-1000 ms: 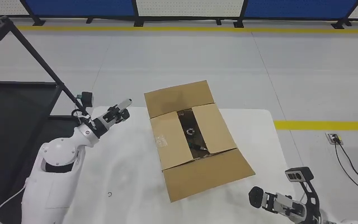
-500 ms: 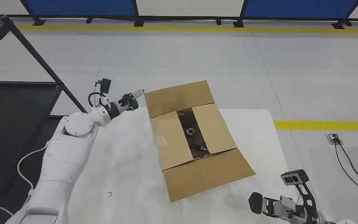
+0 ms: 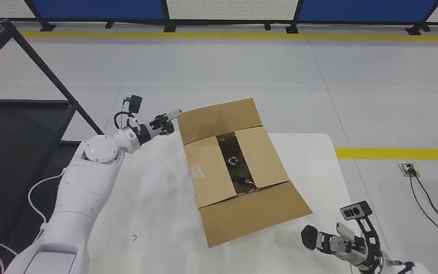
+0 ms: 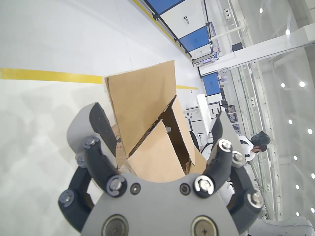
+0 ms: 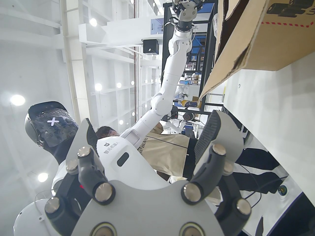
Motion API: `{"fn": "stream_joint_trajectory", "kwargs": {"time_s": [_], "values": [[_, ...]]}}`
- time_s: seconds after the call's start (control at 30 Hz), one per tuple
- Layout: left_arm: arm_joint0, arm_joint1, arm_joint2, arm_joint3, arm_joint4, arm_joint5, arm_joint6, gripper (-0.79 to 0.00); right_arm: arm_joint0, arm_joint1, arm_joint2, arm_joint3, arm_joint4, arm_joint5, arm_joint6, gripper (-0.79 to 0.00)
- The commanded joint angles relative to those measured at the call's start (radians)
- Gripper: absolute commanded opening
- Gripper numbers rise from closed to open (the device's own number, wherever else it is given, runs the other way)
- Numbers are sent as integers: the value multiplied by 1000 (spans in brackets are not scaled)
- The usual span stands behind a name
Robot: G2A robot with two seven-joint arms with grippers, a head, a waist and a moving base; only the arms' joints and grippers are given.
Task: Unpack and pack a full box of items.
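Note:
A brown cardboard box [image 3: 263, 157] stands on the white table [image 3: 157, 205] with its long flaps spread out and two inner flaps half folded over the gap. Dark items [image 3: 236, 171] lie inside it. My left gripper [image 3: 171, 118] is open, just off the left corner of the box's far flap. In the left wrist view the box [image 4: 142, 99] shows between the spread fingers of that gripper [image 4: 160, 124]. My right gripper [image 3: 308, 238] hangs open at the table's near right corner, below the box [image 5: 270, 37], with nothing between the fingers of that gripper [image 5: 151, 131].
A black metal frame [image 3: 41, 68] stands beside the table's left side. A small ring [image 3: 134, 238] lies on the cloth near the front left. The table edge [image 5: 258, 133] runs close to my right gripper. Bare cloth lies to the left of the box.
My left arm has swung from the table's left side up to the far flap's corner. The right gripper has shifted slightly near the front right corner. The box has not moved.

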Motion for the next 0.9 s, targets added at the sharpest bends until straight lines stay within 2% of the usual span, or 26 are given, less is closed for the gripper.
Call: {"fn": "stream_joint_trajectory", "kwargs": {"time_s": [0.0, 0.33, 0.57, 0.87], "values": [[14, -2, -3, -23, -25, 19, -3, 0, 10, -1, -15, -13, 7, 26, -33, 0], [-24, -21, 37, 38, 22, 45, 44, 0, -5, 7, -14, -17, -10, 43, -30, 0], [-45, -39, 56, 101, 20, 1, 65, 0, -21, 11, -9, -29, -6, 42, -35, 0], [-74, -77, 85, 175, -1, -52, 98, 0, -50, 15, -6, -43, 0, 31, -35, 0]]}}
